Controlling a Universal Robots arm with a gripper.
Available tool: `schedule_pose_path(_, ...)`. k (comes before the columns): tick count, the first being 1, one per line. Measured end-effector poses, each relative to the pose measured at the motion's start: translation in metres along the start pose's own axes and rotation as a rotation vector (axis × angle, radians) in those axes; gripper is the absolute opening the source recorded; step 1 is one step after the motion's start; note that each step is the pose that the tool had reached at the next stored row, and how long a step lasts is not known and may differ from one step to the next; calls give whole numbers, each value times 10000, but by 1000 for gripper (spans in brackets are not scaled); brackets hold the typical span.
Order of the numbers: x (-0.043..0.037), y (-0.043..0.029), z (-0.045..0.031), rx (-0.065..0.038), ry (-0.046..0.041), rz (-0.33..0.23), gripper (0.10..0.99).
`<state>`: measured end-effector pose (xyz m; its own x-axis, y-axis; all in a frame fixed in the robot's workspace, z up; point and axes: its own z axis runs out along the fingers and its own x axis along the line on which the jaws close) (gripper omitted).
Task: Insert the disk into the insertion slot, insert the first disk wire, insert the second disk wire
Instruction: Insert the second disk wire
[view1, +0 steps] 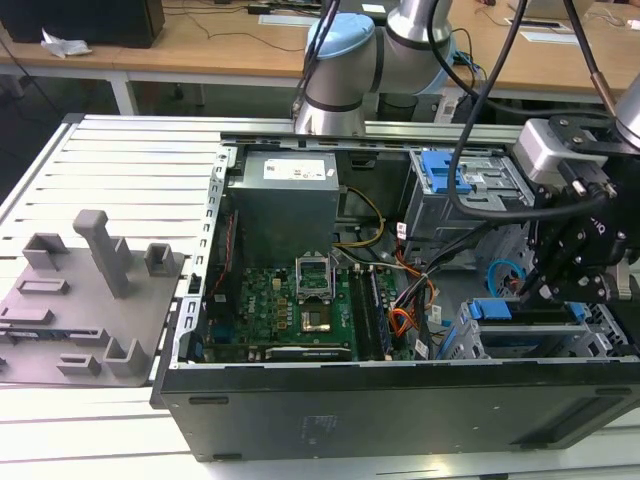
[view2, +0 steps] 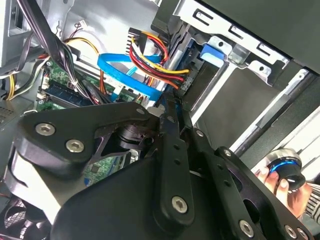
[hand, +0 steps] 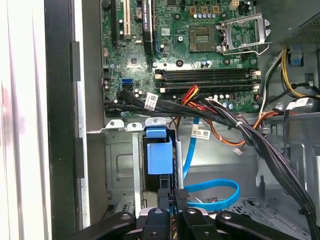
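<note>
First wrist view: one second disk wire, looped

The gripper hides part of the disk.

Silver arm, blue-capped joints, black screwed gripper.

An open computer case is seen lying on the slatted desk. The gripper is lowered at the case's 3 o'clock corner, just above the blue-framed disk. A grey fixture lies at 9 o'clock.
</note>
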<state>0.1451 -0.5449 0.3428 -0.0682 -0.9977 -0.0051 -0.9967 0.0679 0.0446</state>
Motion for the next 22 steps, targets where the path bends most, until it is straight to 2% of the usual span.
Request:
schedule_pose_path(4, 14, -1, 3, 0, -1, 0, 165)
schedule_pose_path(7, 19, -4, 49, 0, 7, 3, 165)
schedule_pose_path(10, 19, -6, 53, 0, 4, 1, 165)
schedule_pose_path(12, 19, -6, 24, 1, -14, 0, 165)
schedule_pose_path(14, 18, -4, -10, 1, 8, 0, 165)
schedule_pose_path(16, 19, -4, -12, 6, 86, 4, 165)
schedule_pose_path(22, 18, -3, -25, 6, 96, 4, 165)
